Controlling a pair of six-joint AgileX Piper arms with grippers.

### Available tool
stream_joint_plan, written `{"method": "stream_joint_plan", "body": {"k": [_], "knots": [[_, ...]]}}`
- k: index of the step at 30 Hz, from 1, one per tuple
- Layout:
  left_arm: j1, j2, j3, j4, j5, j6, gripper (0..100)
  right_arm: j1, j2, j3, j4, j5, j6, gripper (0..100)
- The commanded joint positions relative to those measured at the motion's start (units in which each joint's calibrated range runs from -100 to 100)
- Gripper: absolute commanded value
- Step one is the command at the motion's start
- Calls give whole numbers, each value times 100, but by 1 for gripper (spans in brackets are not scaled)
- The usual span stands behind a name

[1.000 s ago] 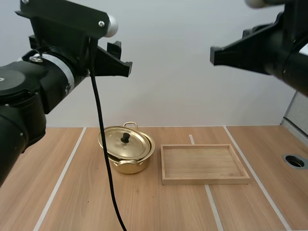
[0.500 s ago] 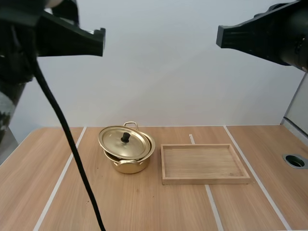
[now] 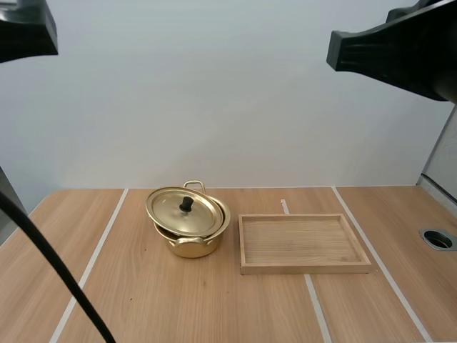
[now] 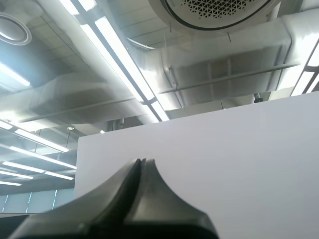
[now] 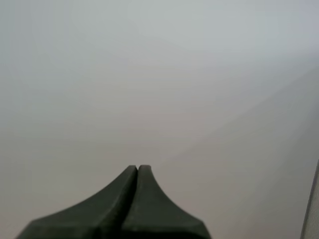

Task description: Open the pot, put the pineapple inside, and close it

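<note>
Left arm (image 3: 25, 28): it has swung up and off to the left over the last second; in the high view it is now just a dark corner above the table (image 3: 143, 300), well clear of the pot.
Left gripper (image 4: 141, 162): fingers pressed together into one wedge, holding nothing, pointed upward and away from the work.
Pot (image 3: 189, 245): gold, on the table left of centre, unmoved in that second.
Lid (image 3: 175, 213): still on the pot, sitting a little askew with its rim overhanging the left side; black knob (image 3: 186, 204) upright and free.
Tray (image 3: 305, 268): wooden, just right of the pot and apart from it, unmoved, its floor bare wood.
Right arm (image 3: 400, 53): high over the table's right side; it has drifted slightly up and to the right since a second ago.
Right gripper (image 5: 137, 168): fingers shut flat against each other, nothing between them, facing a blank wall.
Meaning: both arms appear to be pulling away from the table, not closing in, so the work looks finished.
Task state: pot covered again, and neither gripper carries a pineapple.
Next, as a judgement: the arms just go back to rest, with nothing left to lift.
</note>
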Motion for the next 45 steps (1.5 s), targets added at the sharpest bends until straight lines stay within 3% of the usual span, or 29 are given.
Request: {"method": "stream_joint_plan", "body": {"k": [1,9,18,21,26,29,30,32,41,45], "knots": [[-6,-20,192,-296,-75,-10,0,-28,-45,-42,16,-40,-6,0],[-6,-20,1080,-258,30,392,0,-28,-45,-42,16,-40,-6,0],[-6,-291,2545,491,434,311,0,-28,-45,-42,16,-40,-6,0],[-6,-291,2965,1775,864,-880,0,-28,-41,-42,42,-36,-6,0],[-6,-291,3178,4613,2458,-3944,0,-28,-41,-42,42,-36,-6,0],[-6,-291,3178,6011,3459,-5766,0,-28,-41,-42,42,-36,-6,0],[-6,-291,3178,6287,3484,-6064,0,-28,-41,-42,42,-36,-6,0],[-6,-291,3253,6602,3420,-6391,0,-28,-41,-42,42,-36,-6,0],[-6,-291,4031,7520,4514,-6551,0,-28,-41,-42,42,-36,-6,0],[-6,-291,4204,7558,4929,-6949,0,-28,-41,-42,42,-36,-6,0]]}}
